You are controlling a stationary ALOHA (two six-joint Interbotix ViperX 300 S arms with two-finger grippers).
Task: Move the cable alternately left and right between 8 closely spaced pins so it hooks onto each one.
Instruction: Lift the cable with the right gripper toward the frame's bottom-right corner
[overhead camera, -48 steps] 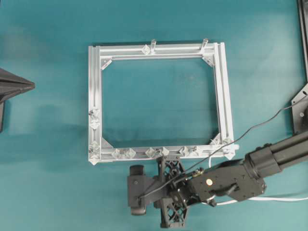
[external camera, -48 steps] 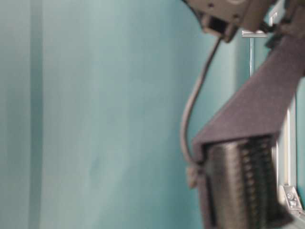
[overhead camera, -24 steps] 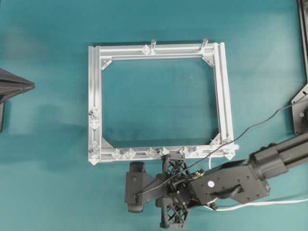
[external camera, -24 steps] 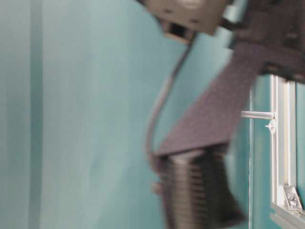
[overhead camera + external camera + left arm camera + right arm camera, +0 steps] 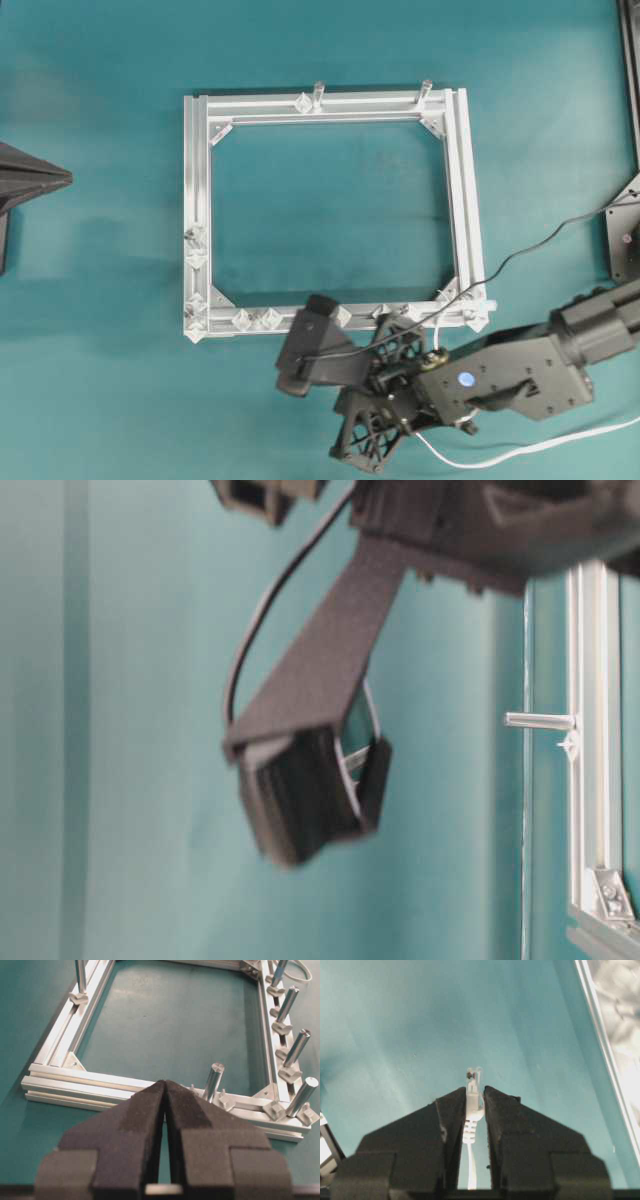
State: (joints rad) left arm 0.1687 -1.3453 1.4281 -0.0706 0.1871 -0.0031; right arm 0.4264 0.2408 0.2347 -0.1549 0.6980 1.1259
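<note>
The silver frame [image 5: 200,200] lies flat mid-table, with the pins [image 5: 270,318] in a row on its near rail. They show as short studs along the right-hand rail [image 5: 298,1047] in the left wrist view. My right gripper [image 5: 475,1091] is shut on the pale plug [image 5: 473,1102] of the white cable [image 5: 500,455]. From the plug the cable trails right, off the table edge. From above, the right gripper [image 5: 305,360] overlaps the near rail at its middle. Left of the frame, my left gripper [image 5: 164,1083] is shut and empty.
Two taller posts [image 5: 318,92] [image 5: 426,90] stand on the far rail. A thin black wire [image 5: 540,245] arcs from the right arm to dark hardware [image 5: 628,230] at the right edge. The left arm's black body [image 5: 25,180] sits at the left edge.
My right gripper has risen a little in front of the near rail and turned, still holding the plug. The trailing cable has dropped lower. The left gripper has not moved.
</note>
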